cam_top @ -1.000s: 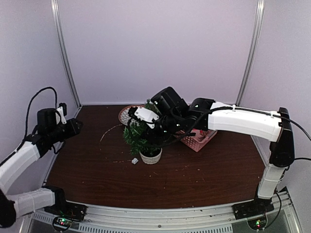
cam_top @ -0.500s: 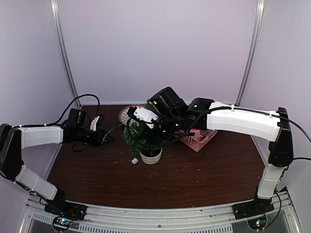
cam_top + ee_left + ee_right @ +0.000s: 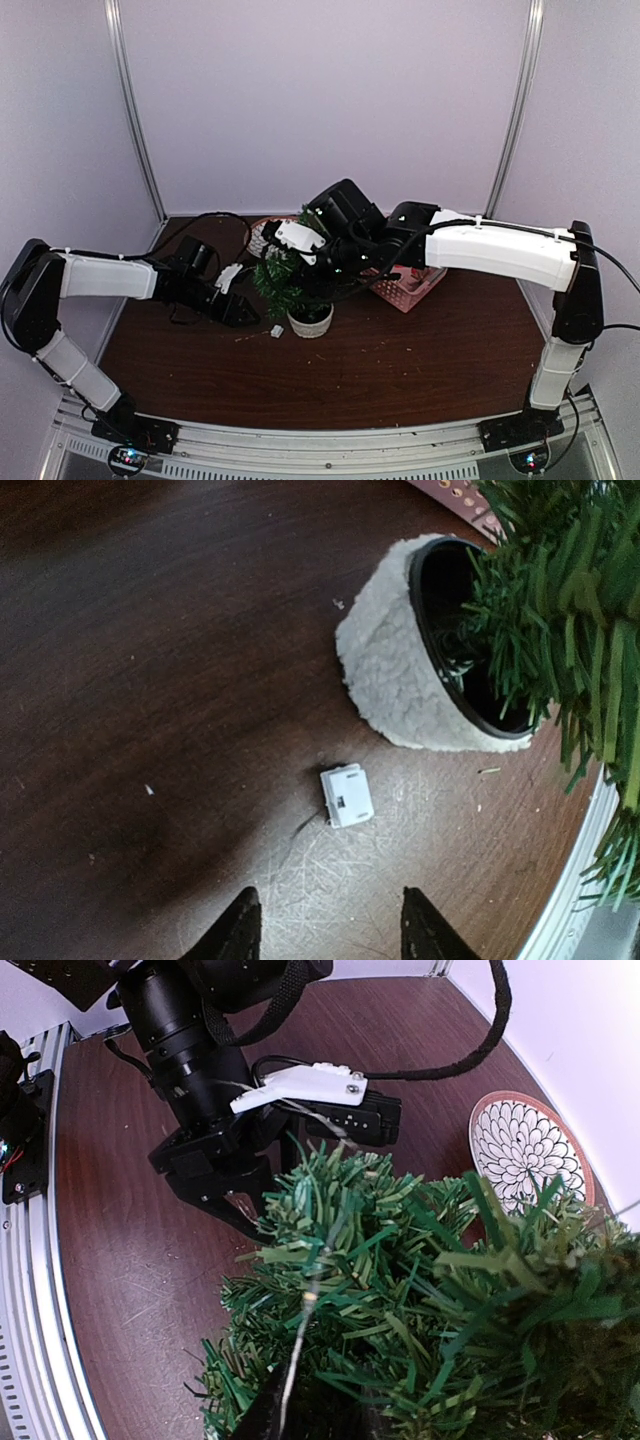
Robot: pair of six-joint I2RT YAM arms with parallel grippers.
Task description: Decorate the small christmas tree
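Small christmas tree (image 3: 295, 278) stood upright mid-bench: bushy dark-green needles, conical, in a round whitish fuzzy pot (image 3: 385, 670) with a black inner rim. A small white box (image 3: 346, 795) lay on the brown bench (image 3: 400, 370) just left of the pot. Left hand (image 3: 330, 935) hovered low, left of the tree, fingers apart, nothing between them. Right hand (image 3: 310, 1415) was buried in the tree's crown. Needles hid its fingers, so I could not tell its grip. A thin wire (image 3: 300, 1340) ran down toward them. Patterned plate (image 3: 525, 1150) behind the tree, partly covered.
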